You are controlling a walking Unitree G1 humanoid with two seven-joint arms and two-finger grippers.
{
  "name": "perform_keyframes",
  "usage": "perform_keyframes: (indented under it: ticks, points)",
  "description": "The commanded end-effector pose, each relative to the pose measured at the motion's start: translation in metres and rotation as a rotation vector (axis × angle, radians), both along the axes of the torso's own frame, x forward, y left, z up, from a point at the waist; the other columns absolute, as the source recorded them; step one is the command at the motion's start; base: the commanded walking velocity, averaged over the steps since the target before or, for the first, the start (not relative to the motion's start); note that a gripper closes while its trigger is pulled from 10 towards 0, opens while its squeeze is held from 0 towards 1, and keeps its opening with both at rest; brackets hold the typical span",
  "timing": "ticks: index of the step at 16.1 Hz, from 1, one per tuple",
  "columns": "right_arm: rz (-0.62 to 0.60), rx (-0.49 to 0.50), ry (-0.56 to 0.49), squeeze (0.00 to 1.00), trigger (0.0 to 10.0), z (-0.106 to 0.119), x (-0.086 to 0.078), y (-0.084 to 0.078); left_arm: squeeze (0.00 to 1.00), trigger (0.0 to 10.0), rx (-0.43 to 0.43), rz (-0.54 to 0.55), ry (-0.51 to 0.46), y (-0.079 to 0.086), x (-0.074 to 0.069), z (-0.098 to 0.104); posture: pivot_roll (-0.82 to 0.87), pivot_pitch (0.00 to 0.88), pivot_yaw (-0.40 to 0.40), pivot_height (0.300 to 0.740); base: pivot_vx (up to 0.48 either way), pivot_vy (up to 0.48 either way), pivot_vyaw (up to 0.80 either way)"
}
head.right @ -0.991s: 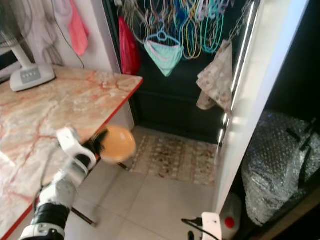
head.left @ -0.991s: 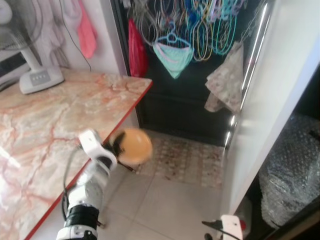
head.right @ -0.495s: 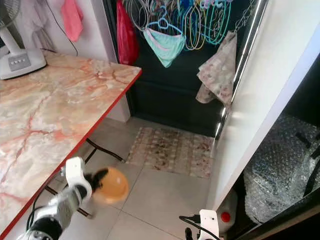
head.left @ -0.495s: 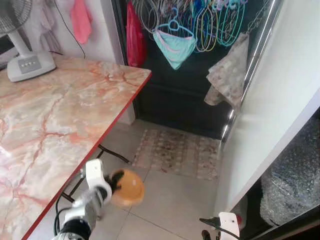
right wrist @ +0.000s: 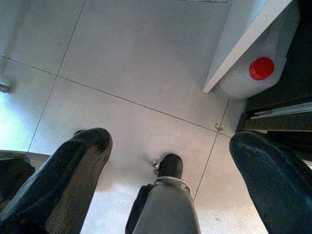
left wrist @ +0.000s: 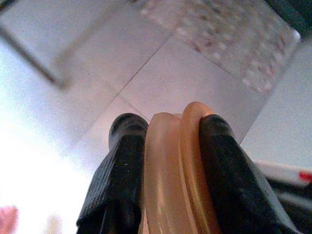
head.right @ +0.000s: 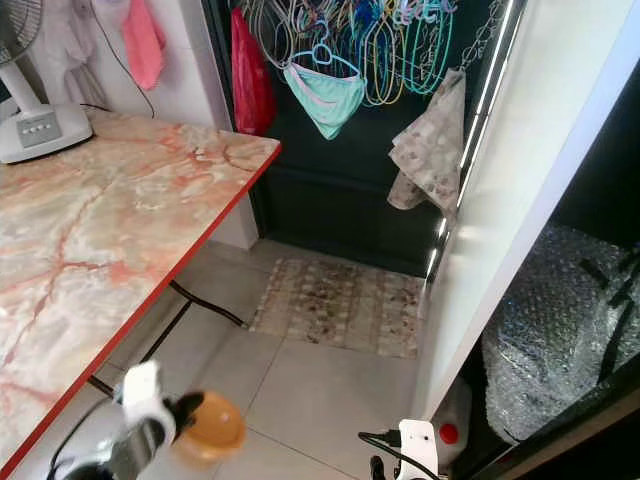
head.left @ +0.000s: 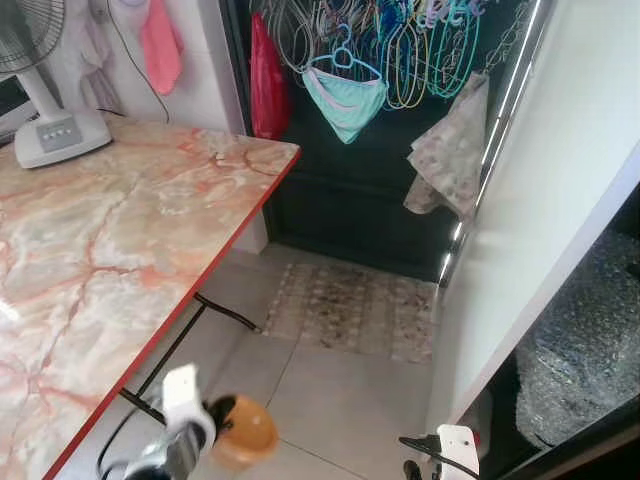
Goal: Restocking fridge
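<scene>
A: Left wrist view: the left gripper point(left wrist: 170, 161) is clamping an orange bowl edge-on, one black finger point(left wrist: 122, 170) pressing each face. Looks like a firm pinch.

B: Where is that sitting in the head views?

A: Low down, beside the marble table point(head.left: 90, 250), over the tiled floor point(head.left: 340, 390). The bowl point(head.left: 240, 432) is sticking out past the fingertips, pointing toward the fridge side.

B: Fridge state?

A: White fridge door point(head.left: 560, 200) is standing open on the robot's right. Inside I'm seeing a bubble-wrapped bundle point(head.left: 580, 360); the rest is too dark to read.

B: Progress?

A: I'm judging it as mid-carry. Item is in hand and well apart from the fridge opening, nothing placed yet. Left to do: carry it across to the opening, set it on a shelf, release.

B: Right arm?

A: Right gripper point(right wrist: 170, 161) is hanging idle, fingers spread wide, holding nothing, pointing at the floor near a white jug with a red cap point(right wrist: 258, 70) at the door's foot.
</scene>
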State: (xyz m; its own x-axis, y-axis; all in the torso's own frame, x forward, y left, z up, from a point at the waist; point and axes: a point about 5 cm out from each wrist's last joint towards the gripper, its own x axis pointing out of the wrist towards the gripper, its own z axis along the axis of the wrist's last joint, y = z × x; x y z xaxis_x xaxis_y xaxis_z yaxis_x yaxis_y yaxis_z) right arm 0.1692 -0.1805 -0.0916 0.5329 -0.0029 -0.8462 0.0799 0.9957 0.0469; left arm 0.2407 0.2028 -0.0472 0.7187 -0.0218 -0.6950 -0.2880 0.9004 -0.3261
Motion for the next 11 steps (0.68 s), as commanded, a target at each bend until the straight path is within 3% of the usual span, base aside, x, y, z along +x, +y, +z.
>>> perform_keyframes:
  ticks: [1,2,3,8,11]
  points:
    - [0.002,0.004,-0.009,0.0,10.0,0.0,0.001,0.002,0.0,10.0,-0.064,0.227,-0.003,0.019,-0.008,-0.002,0.03,0.0,0.056,0.74,0.0,0.0,0.0]
    - [0.003,0.004,-0.009,0.0,10.0,0.0,0.001,0.002,0.0,10.0,-0.141,0.403,-0.013,0.028,-0.014,-0.004,0.03,0.0,0.054,0.74,0.0,0.0,0.0]
    - [0.002,0.004,-0.008,0.0,10.0,0.0,0.001,0.002,0.0,10.0,-0.167,0.455,-0.009,0.031,-0.018,-0.006,0.03,0.0,0.053,0.74,0.0,0.0,0.0]
    - [-0.003,0.001,-0.004,0.0,10.0,0.0,0.001,0.001,0.0,10.0,-0.189,0.481,0.08,0.026,-0.039,-0.02,0.03,0.0,0.052,0.74,0.0,0.0,0.0]
    - [0.007,-0.004,0.006,0.0,10.0,0.0,0.001,0.001,0.0,10.0,-0.191,0.472,0.086,0.024,-0.041,-0.022,0.03,0.0,0.05,0.74,0.0,0.0,-0.69]
